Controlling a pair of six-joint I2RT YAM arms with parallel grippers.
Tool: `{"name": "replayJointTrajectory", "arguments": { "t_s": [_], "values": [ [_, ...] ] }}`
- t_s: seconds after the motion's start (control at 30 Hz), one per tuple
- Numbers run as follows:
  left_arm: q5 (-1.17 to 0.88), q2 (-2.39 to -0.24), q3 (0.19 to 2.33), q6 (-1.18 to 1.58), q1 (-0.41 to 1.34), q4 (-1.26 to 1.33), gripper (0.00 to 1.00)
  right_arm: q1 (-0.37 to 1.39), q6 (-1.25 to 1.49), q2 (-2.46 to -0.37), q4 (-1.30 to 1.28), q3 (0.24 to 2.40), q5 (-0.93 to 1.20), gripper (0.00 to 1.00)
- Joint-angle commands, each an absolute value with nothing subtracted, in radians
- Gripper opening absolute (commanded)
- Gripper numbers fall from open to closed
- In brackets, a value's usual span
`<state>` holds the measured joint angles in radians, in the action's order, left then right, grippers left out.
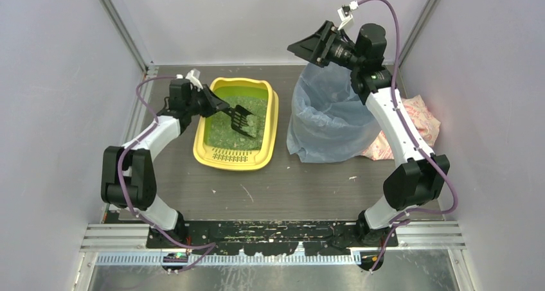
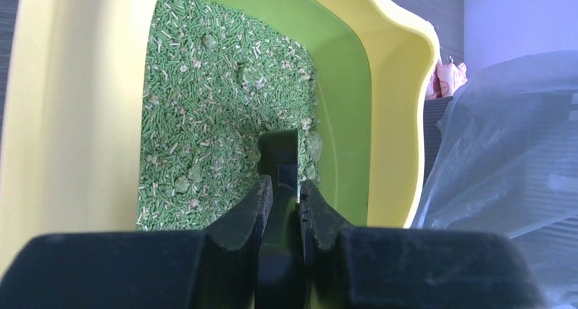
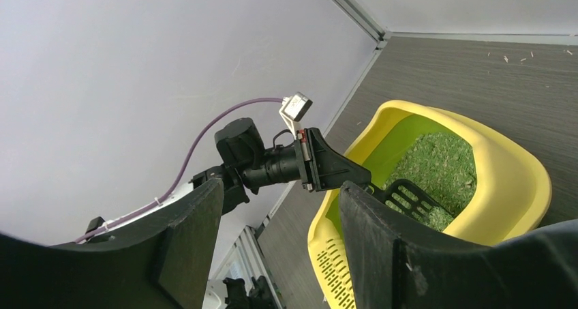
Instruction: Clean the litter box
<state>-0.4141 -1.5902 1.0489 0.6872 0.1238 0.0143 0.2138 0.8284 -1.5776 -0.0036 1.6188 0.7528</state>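
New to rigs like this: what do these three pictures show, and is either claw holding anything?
Two robot arms are bolted at the near edge of a table; each ends in a two-finger gripper. The wide picture looks down from above and behind them; the other two come from a camera on each wrist. On the table stand a yellow litter box with green litter, a bin lined with a blue bag, and a pink patterned packet beside it. The left gripper is shut on the handle of a black scoop, whose head reaches into the box. The right gripper is open and empty, raised above the bin.
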Motion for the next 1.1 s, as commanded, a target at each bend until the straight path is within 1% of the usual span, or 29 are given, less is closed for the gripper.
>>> {"name": "replayJointTrajectory", "arguments": {
  "t_s": [0.0, 0.23, 0.37, 0.47, 0.6, 0.87, 1.07],
  "values": [
    [-0.453, -1.513, 1.083, 0.675, 0.115, 0.002, 0.0, 0.21, 0.85, -1.564, 0.075, 1.61, 0.774, 0.68],
    [-0.525, -1.472, 1.068, 0.698, 0.016, 0.007, 0.0, 0.21, 0.851, -1.56, 0.077, 1.599, 0.775, 0.68],
    [-0.539, -1.451, 1.094, 0.628, -0.039, -0.093, 0.0, 0.21, 0.855, -1.562, 0.078, 1.597, 0.777, 0.68],
    [-0.598, -1.454, 1.062, 0.686, -0.067, -0.035, 0.0, 0.21, 0.865, -1.566, 0.089, 1.594, 0.778, 0.68],
    [-0.602, -1.445, 1.023, 0.725, -0.071, 0.02, 0.0, 0.21, 0.89, -1.567, 0.118, 1.581, 0.781, 0.68],
    [-0.6, -1.459, 1.148, 0.566, -0.052, -0.219, 0.0, 0.21, 0.899, -1.56, 0.134, 1.555, 0.779, 0.68],
    [-0.631, -1.449, 1.088, 0.631, -0.068, -0.136, 0.0, 0.21, 0.922, -1.559, 0.165, 1.545, 0.779, 0.68]
  ]
}}
